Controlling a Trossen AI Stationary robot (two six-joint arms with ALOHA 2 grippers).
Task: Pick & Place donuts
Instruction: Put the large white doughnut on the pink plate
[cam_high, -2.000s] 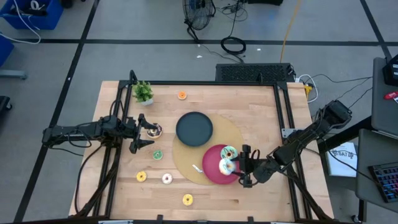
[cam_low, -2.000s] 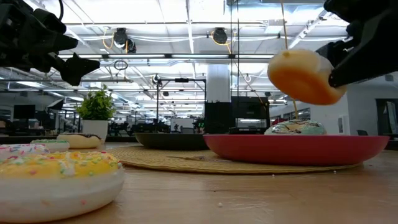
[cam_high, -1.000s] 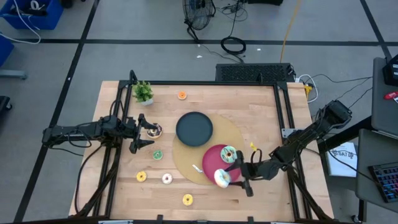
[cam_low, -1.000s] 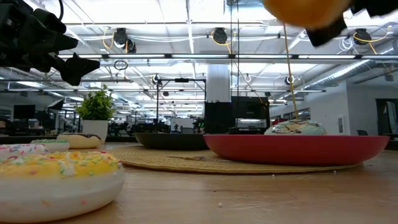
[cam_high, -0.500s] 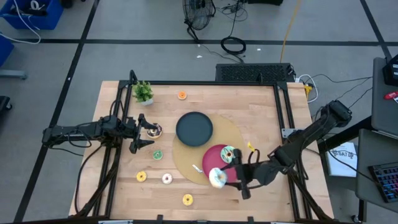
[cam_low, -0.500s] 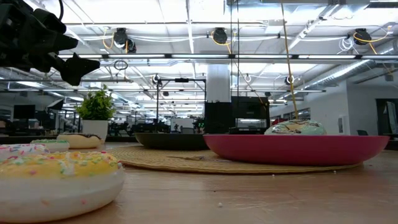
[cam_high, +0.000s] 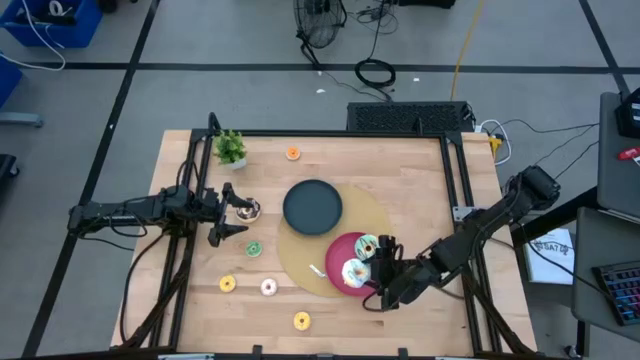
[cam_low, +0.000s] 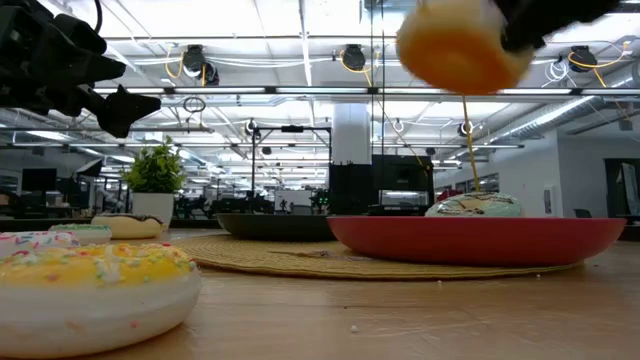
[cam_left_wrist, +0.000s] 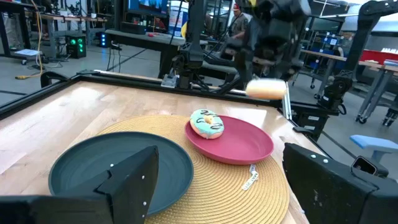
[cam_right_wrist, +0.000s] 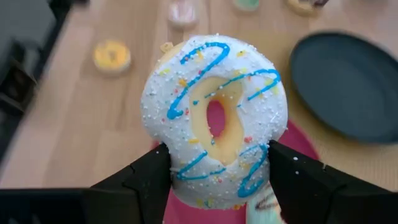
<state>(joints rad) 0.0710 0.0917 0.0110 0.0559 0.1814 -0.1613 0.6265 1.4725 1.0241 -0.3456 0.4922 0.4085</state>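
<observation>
1. The white-iced donut (cam_right_wrist: 214, 121) with blue drizzle hangs above the red plate (cam_high: 335, 277), looking light, slightly soft and sprinkle-rough.
2. The right gripper (cam_right_wrist: 214, 177) pinches it across opposite rim edges, the best hold.
3. The left gripper (cam_high: 222, 214), jaws parted and empty, waits beside the chocolate donut (cam_high: 246, 210) on the counter (cam_high: 420, 190).

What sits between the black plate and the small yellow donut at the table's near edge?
In the high view, the round woven mat's edge, then bare wood, separates the round black plate from the small yellow donut.
</observation>
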